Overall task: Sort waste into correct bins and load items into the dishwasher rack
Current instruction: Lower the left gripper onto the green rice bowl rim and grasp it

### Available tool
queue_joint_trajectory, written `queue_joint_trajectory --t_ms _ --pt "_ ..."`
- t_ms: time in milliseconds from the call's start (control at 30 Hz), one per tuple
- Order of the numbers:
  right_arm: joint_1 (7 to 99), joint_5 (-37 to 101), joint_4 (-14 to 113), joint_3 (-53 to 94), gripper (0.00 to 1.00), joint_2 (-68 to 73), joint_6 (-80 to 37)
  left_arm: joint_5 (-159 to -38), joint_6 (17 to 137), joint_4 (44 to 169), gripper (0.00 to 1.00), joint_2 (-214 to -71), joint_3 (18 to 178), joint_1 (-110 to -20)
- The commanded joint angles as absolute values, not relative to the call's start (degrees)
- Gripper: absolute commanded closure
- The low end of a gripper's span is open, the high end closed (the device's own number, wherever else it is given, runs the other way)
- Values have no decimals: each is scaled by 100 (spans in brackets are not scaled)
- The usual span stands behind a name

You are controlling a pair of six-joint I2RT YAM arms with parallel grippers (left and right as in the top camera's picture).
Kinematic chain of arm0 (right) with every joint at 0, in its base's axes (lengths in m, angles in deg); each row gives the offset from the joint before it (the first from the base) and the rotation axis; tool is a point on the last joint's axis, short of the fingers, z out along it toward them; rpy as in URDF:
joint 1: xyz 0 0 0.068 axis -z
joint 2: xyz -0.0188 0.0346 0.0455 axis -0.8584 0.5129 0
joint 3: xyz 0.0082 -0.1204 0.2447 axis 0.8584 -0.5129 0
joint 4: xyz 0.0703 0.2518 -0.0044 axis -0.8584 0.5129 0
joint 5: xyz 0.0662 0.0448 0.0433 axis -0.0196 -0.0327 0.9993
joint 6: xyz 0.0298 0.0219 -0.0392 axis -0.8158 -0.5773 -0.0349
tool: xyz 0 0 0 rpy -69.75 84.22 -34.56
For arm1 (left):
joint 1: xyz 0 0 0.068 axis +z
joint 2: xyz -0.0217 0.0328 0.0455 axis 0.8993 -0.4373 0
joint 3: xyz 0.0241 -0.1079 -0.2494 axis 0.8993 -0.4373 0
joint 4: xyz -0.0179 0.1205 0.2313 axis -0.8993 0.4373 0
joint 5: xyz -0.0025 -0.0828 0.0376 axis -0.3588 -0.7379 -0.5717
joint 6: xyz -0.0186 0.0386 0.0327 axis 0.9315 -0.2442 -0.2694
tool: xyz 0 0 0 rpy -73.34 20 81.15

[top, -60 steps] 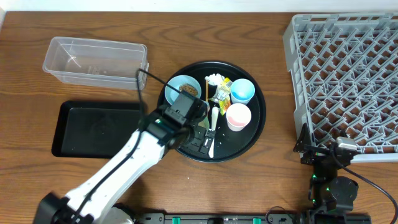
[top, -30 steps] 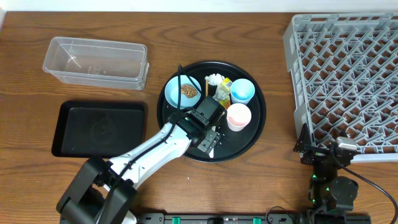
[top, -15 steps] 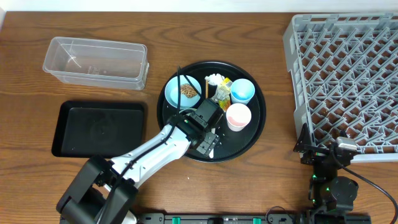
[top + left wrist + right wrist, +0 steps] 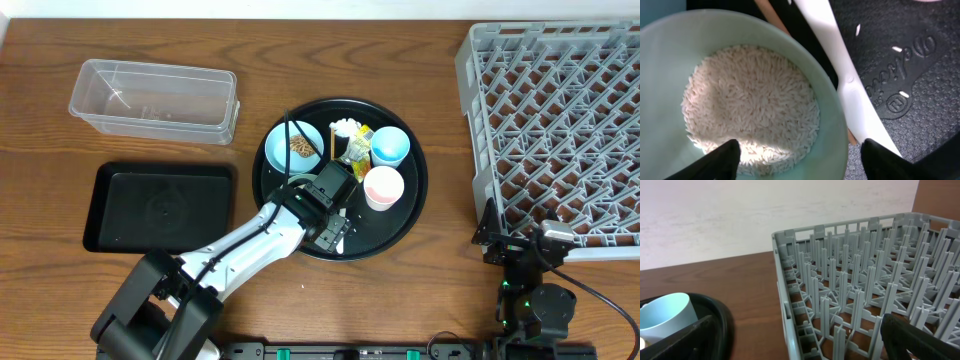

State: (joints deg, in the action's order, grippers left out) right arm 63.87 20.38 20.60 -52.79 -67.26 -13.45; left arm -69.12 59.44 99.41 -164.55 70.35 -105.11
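Overhead view of a wooden table, with the sorting barely begun. At the right, the large square grey plastic dishwasher rack with a lattice floor (image 4: 560, 110) holds nothing. Both bins at the left look empty: the clear plastic rectangular tub (image 4: 153, 100) and the shallow black rectangular tray (image 4: 160, 207). Everything waits on the large round black tray (image 4: 405, 215) in the middle. On it are a light-blue small bowl (image 4: 280, 150) holding a small brown food lump (image 4: 300, 146), a crumpled white tissue (image 4: 345, 127), a small yellow-green wrapper (image 4: 361, 138), a blue cup (image 4: 389, 146), a pink-white cup (image 4: 383, 186) and a thin wooden chopstick (image 4: 331, 147). The left gripper (image 4: 797, 150) hangs low over a mint-white bowl (image 4: 832, 100) of white rice grains (image 4: 750, 105). Its jaws are apart, one finger over the rice and the other outside the rim above the white plastic knife (image 4: 850, 85), gripping nothing. A few grains lie loose on the round tray's floor. The right gripper (image 4: 797, 325) sits beside the rack's near corner, jaws wide and empty. Emptying this bowl looks like the first step; every item is left to sort or load.
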Motion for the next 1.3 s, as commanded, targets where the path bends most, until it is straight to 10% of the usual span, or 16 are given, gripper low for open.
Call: queue_joint_trajectory --t_ms 0,1267 --pt "6324 1977 2080 -5288 1 -6768 -1290 -6868 6003 9939 27 -16520 6960 -10497" --pt "6324 1977 2080 -5288 1 -6768 -1290 -6885 6029 9644 94 -16516 7013 -10497"
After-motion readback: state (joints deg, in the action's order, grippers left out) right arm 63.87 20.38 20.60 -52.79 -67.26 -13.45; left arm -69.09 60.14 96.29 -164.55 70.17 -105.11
